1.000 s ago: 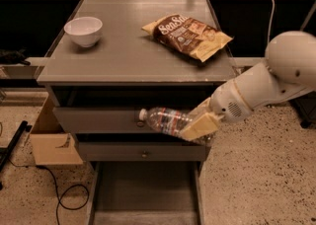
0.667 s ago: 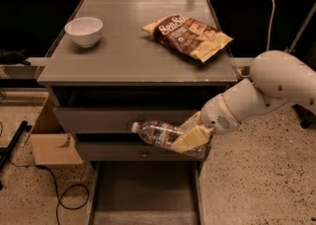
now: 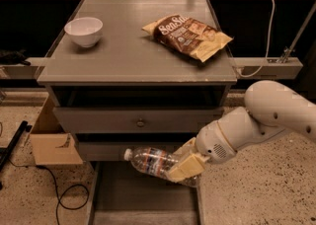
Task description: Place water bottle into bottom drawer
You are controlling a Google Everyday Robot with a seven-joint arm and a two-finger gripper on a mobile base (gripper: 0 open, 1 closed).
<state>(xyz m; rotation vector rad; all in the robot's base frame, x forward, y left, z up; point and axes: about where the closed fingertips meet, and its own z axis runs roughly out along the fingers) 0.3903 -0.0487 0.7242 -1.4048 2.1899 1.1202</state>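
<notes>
Around: You have a bowl (image 3: 84,30) and a chip bag (image 3: 187,35) on the cabinet top (image 3: 123,63), well above the work. A box (image 3: 52,142) and a cable (image 3: 66,197) lie on the floor at the view's left.
In the way: The knobbed drawer (image 3: 140,120) is partly open just above the bottle. The arm (image 3: 256,120) reaches in from the view's right.
Room: The bottom drawer (image 3: 138,202) is pulled out, with bare grey floor below the bottle and low walls on each side.
Bottle: Your water bottle (image 3: 150,161) hangs nearly level over the bottom drawer, with its cap at the view's left. Its base end is near the drawer's right wall.
Jaws: Your gripper (image 3: 183,160) is over the drawer's right side. Its tan fingers (image 3: 185,167) are clamped on the bottle's base half.
</notes>
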